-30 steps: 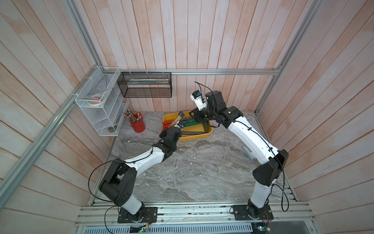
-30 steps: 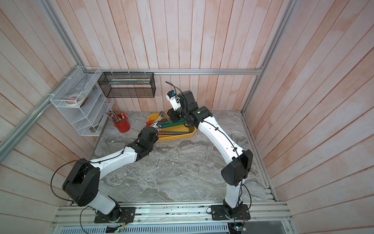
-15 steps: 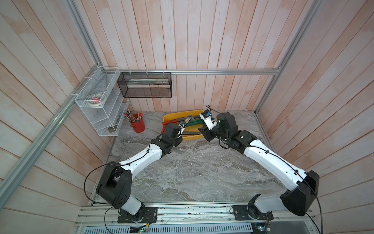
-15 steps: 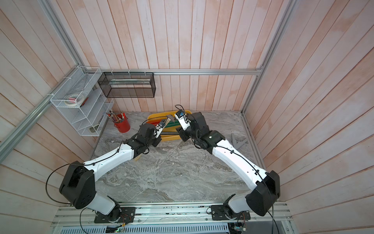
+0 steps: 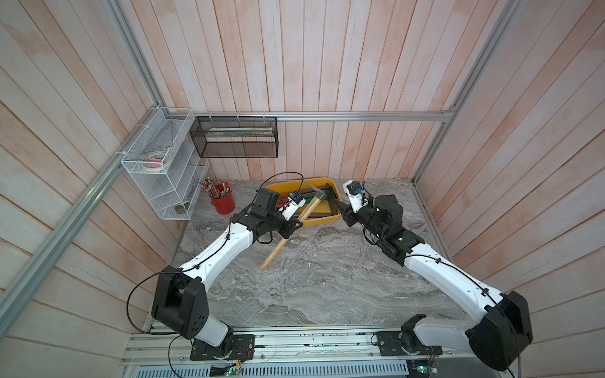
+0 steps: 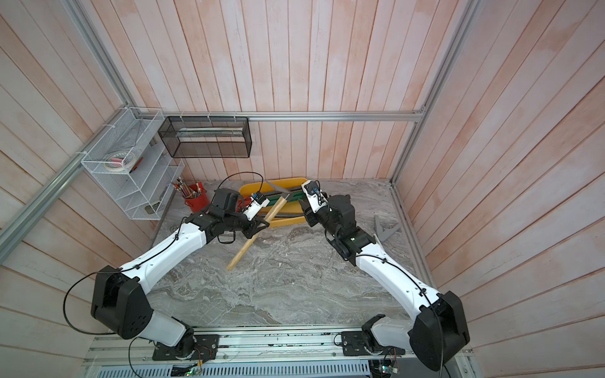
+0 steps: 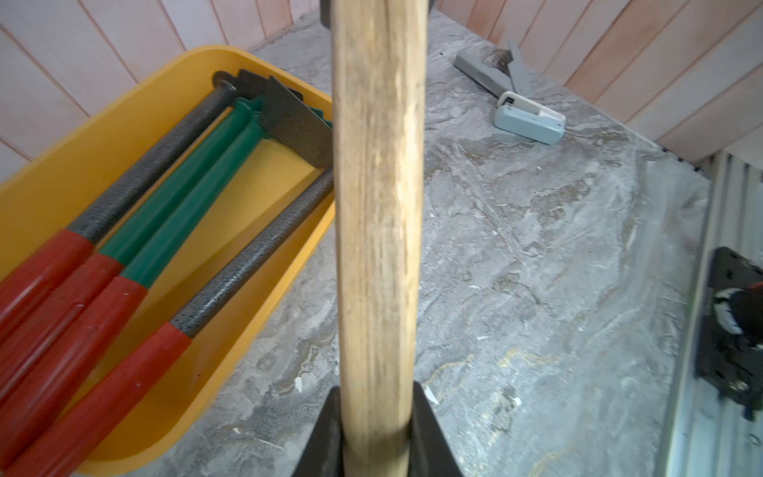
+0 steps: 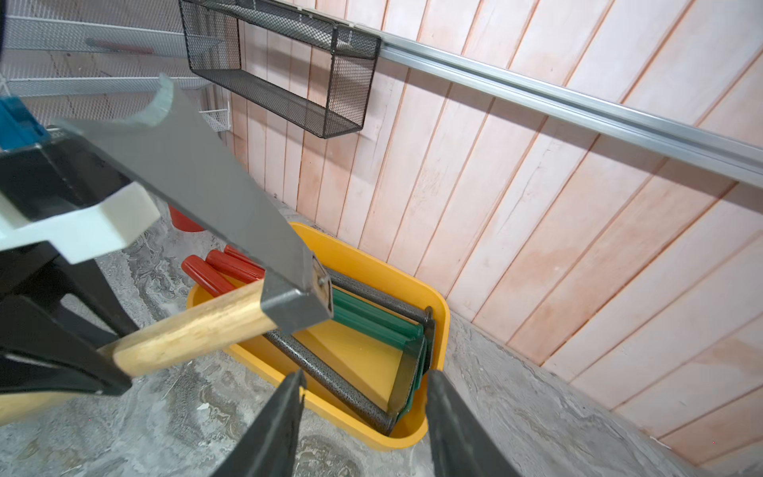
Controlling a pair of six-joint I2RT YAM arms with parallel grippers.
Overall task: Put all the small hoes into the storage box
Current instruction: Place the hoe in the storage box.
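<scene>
**Surface.** The tabletop [image 5: 327, 278] is grey veined marble, scuffed and dusted with pale chips. Planked wooden walls washed pale pink enclose it on the left, far and right sides, with aluminium rails [image 5: 360, 115] across them.

**Fixtures.** A white wire rack [image 5: 163, 170] hangs on the left wall and a black mesh basket [image 5: 234, 137] on the far wall. A red pot [image 5: 223, 204] of pencils stands at the far left. A pale blue device [image 7: 530, 119] lies at the far right, beside a grey angle piece [image 6: 386, 229].

**Task items.** The storage box [image 5: 322, 220] sits at the far centre and holds red-gripped tools [image 7: 177, 198]. The small hoe [image 5: 274, 254] is held tilted. Its grey head is above the box and its handle end points near-left.

**Hands.** The left hand [image 5: 291, 227] is clamped on the wooden handle. The right hand [image 8: 366, 376] is empty, with its fingers spread above the box's near right corner.
</scene>
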